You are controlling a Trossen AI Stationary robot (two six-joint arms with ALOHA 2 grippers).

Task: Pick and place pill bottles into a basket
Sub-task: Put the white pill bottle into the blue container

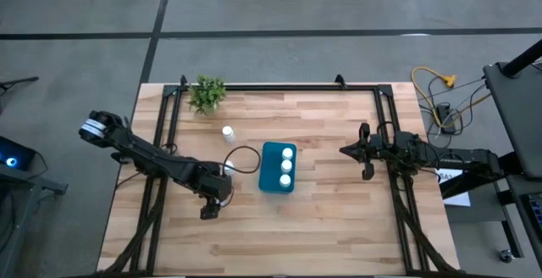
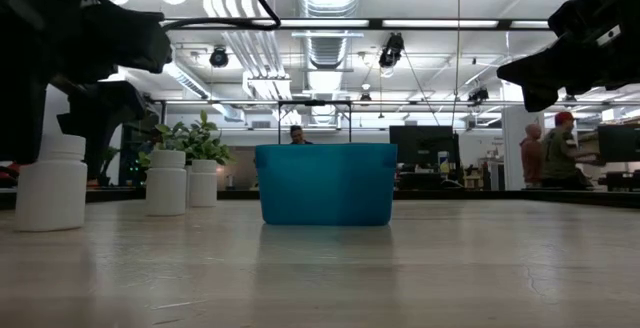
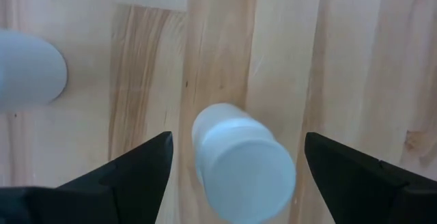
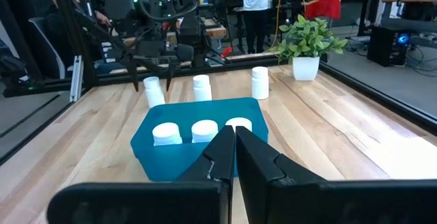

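The teal basket [image 1: 279, 180] stands mid-table with three white pill bottles [image 4: 201, 131] upright inside. Three more bottles stand upright on the wood to its left: one far [image 1: 228, 132], one in the middle [image 4: 201, 87], one near [image 3: 242, 162]. My left gripper [image 3: 237, 138] is open above the near bottle, pointing down, one finger on each side of its cap with gaps showing; in the high view the gripper [image 1: 208, 212] hides that bottle. My right gripper [image 4: 234, 138] is shut and empty, above the table right of the basket [image 1: 366, 152].
A small green plant in a white pot [image 1: 207, 93] stands at the far left corner. Black frame rails [image 1: 161, 142] run along the table's left, right and far sides. People stand in the room beyond the table [image 2: 560, 148].
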